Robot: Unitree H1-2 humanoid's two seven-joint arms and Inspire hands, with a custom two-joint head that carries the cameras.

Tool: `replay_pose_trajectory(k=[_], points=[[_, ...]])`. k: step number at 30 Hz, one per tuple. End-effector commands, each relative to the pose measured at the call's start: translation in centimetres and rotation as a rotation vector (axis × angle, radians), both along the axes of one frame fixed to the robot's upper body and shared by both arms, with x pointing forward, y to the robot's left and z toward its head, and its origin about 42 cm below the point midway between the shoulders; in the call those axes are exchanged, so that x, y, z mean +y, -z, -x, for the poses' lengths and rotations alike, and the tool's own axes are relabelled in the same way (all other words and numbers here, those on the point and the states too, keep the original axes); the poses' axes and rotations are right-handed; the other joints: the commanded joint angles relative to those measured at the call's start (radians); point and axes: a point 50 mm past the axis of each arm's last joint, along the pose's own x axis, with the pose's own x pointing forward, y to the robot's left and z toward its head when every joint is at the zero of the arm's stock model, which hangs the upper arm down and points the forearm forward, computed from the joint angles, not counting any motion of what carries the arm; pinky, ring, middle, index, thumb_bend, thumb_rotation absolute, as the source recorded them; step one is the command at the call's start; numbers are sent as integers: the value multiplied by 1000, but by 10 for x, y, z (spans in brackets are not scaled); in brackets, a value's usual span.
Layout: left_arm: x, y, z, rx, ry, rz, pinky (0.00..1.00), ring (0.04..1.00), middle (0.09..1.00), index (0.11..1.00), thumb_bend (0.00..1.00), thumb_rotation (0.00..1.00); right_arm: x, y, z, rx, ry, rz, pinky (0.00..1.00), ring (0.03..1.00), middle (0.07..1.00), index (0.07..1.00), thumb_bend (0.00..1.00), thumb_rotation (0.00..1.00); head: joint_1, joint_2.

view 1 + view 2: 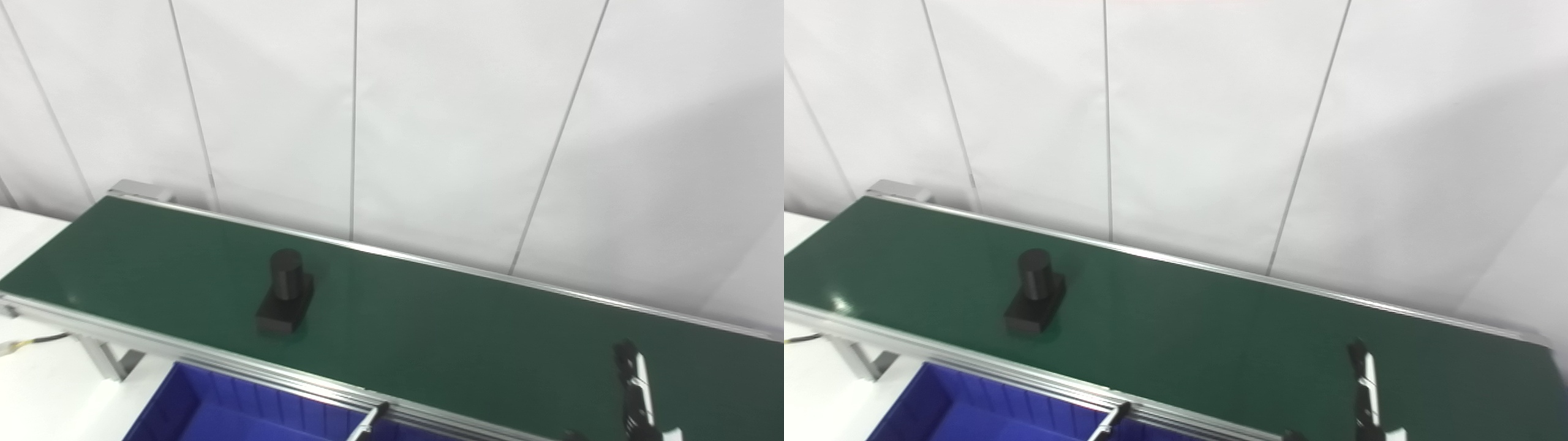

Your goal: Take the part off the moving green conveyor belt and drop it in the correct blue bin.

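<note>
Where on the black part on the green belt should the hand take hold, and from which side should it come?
Probably the upright cylinder of the black part, approached from above: it stands clear over the flat rectangular base, which lies low on the green belt and gives the fingers little to catch. Both hands are only partly visible near the bottom edge.

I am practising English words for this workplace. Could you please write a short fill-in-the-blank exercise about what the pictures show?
1. The black part stands on the ____ conveyor belt.
2. The bin below the belt's near edge is ____.
3. The part has a round post on a ____ base.
4. The hand more in view is the ____ one.

Missing words: green; blue; flat; right
</note>
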Motion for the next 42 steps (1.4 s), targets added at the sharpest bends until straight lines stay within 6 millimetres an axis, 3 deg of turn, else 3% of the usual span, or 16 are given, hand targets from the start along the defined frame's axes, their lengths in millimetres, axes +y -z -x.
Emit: replay_pose_trajectory(k=[1,8,16,23,32,42], points=[[1,-11,-8,-53,7,48,998,1000,1000,1000,787,899,-1,-12,-8,-42,1,27,929,943,952,987,803,779,1,1],[4,-16,-7,-48,-1,75,1000,1000,1000,1000,799,933,4,-22,-26,-25,-20,53,892,938,953,992,797,737,-45,38],[7,-22,-6,-32,-2,120,1000,1000,1000,1000,796,976,11,-36,-51,4,-23,92,915,957,961,992,814,754,-66,70],[14,-27,4,-23,-10,144,1000,1000,1000,1000,841,1000,19,-44,-74,45,-44,127,827,921,963,999,835,763,-66,86],[14,-33,11,12,-37,234,1000,1000,1000,1000,767,1000,30,-48,-98,78,-92,146,855,937,968,1000,844,701,-67,107],[18,-39,27,34,-65,312,1000,1000,1000,1000,817,1000,43,-50,-125,106,-97,237,870,937,964,1000,867,746,-64,111]])
